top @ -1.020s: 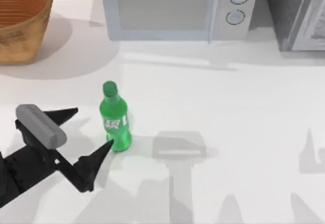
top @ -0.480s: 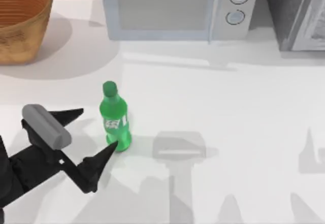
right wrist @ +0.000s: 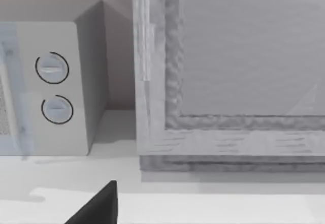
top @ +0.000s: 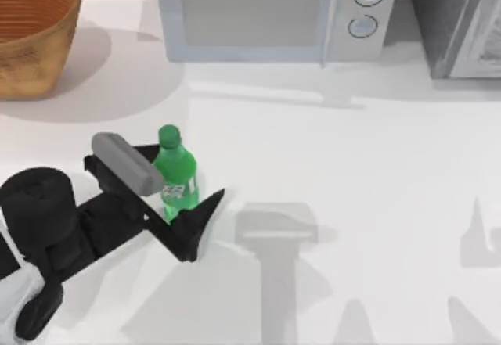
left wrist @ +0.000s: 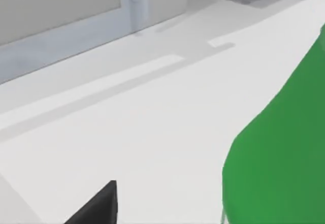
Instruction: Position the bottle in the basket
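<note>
The bottle (top: 177,179) stands upright on the worktop (top: 352,173), left of the middle and nearer the front edge than the back, its green cap (top: 168,135) on top and its white-and-green label around the middle. The left gripper (top: 182,179) sits around it with its fingers spread apart: one dark finger (top: 196,218) reaches past the bottle's base on the front side, the other lies on the far side, mostly hidden behind the grey wrist block (top: 127,163) that overlaps the bottle's left shoulder. Whether either finger touches the bottle cannot be told. The left arm (top: 55,235) runs back toward the front left corner. In the left wrist view the bottle (left wrist: 279,153) is a close green mass beside one dark fingertip (left wrist: 96,206). The basket (top: 31,32) stands at the back left corner, well apart from the bottle. A microwave (top: 274,12) sits along the back edge at the middle, with two round knobs (top: 366,8) on its right side, and a grey cabinet (top: 458,20) stands at the back right corner. The right wrist view shows the microwave (right wrist: 51,82), the cabinet (right wrist: 228,71) and one dark fingertip (right wrist: 96,206) of the right gripper; whether its fingers are apart or together cannot be told.
</note>
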Available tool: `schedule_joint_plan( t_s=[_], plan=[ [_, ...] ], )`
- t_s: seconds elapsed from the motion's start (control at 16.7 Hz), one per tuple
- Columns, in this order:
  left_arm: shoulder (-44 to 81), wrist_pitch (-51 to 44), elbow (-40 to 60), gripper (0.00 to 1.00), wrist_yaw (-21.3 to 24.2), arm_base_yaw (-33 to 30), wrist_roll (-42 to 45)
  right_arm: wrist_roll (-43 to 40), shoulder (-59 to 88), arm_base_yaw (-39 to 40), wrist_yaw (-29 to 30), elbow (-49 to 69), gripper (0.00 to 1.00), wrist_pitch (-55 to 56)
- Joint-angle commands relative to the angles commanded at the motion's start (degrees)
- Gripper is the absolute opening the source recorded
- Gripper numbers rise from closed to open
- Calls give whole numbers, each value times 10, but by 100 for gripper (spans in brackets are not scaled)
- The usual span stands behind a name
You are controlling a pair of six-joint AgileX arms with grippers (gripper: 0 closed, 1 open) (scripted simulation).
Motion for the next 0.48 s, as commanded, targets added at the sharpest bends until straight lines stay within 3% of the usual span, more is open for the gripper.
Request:
schedule_joint_plan(
  t_s=[0.3,0.48],
  plan=[
    [7,0,7,100,-5,-6,-1,0,0,0,0,0,100,0],
    [7,0,7,77,-5,-6,-1,0,0,0,0,0,100,0]
  ],
)
